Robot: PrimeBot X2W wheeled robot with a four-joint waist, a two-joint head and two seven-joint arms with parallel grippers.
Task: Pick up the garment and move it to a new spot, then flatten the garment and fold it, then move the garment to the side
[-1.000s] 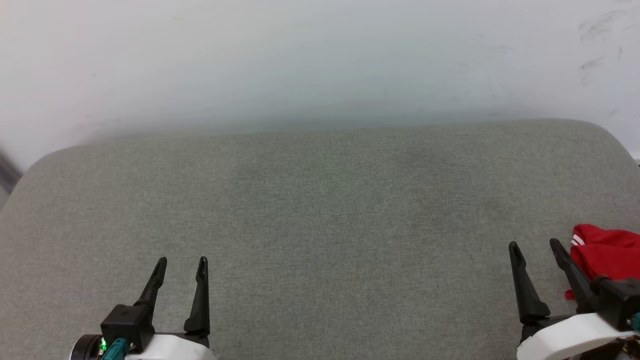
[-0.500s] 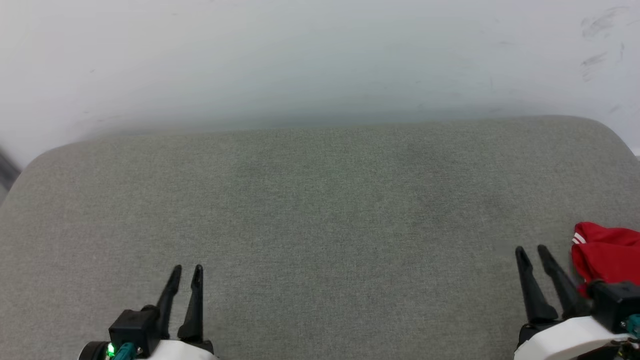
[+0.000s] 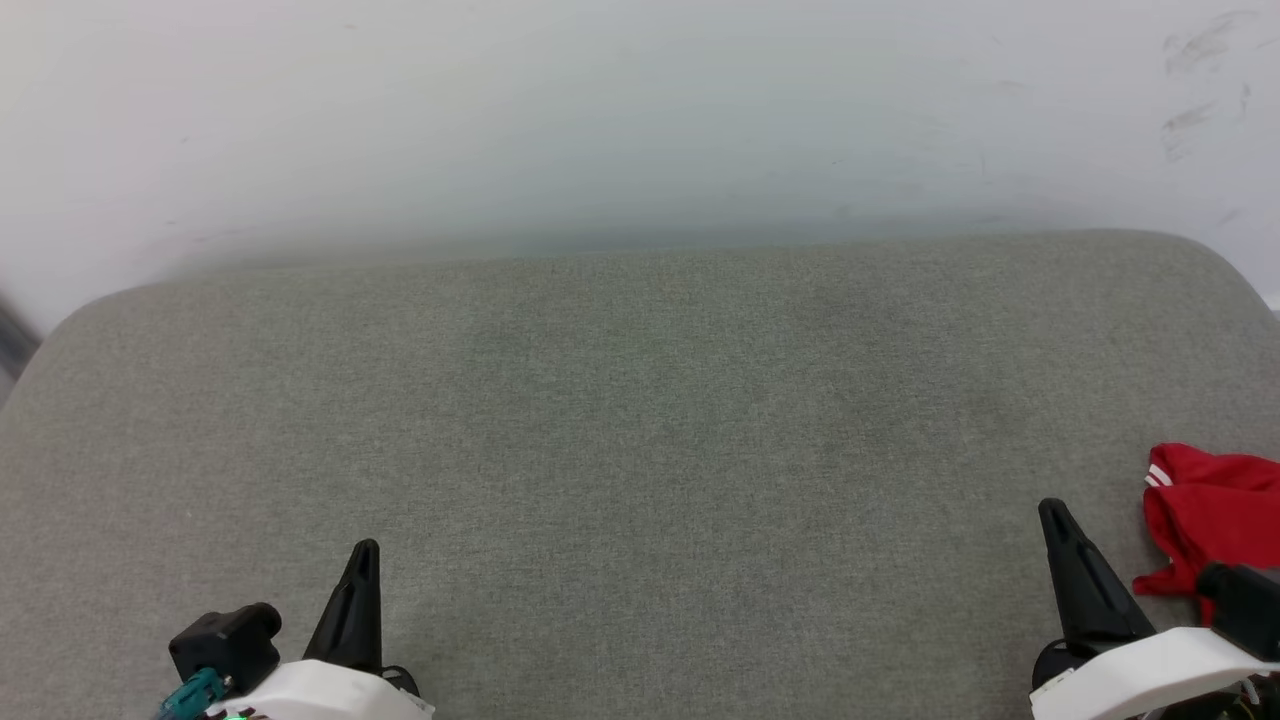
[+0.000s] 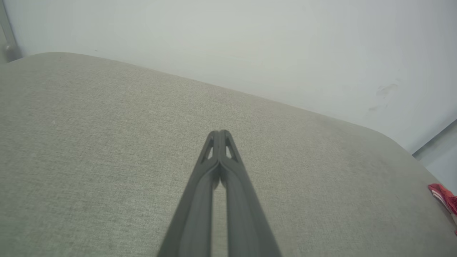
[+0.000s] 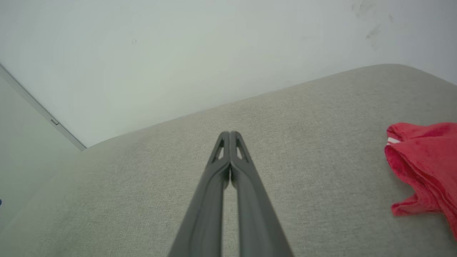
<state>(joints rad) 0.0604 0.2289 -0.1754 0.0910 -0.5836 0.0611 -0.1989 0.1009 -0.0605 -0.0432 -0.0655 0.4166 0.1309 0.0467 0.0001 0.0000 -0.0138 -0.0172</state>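
The garment is a crumpled red heap with a bit of white stripe, lying at the right edge of the grey cushioned surface; it also appears as the garment at the right of the right wrist view and a sliver of the garment in the left wrist view. My right gripper stands just left of it, apart from the cloth, shut with nothing held; its tips meet. My left gripper is at the lower left, shut and empty, fingertips pressed together.
A pale wall rises right behind the cushion's far edge. The cushion has rounded corners at far left and far right. A wall corner strip runs at the left of the right wrist view.
Both grippers have closed from wide open to fully shut on nothing. Both arms drew back slightly toward the bottom edge. The garment lies where it was.
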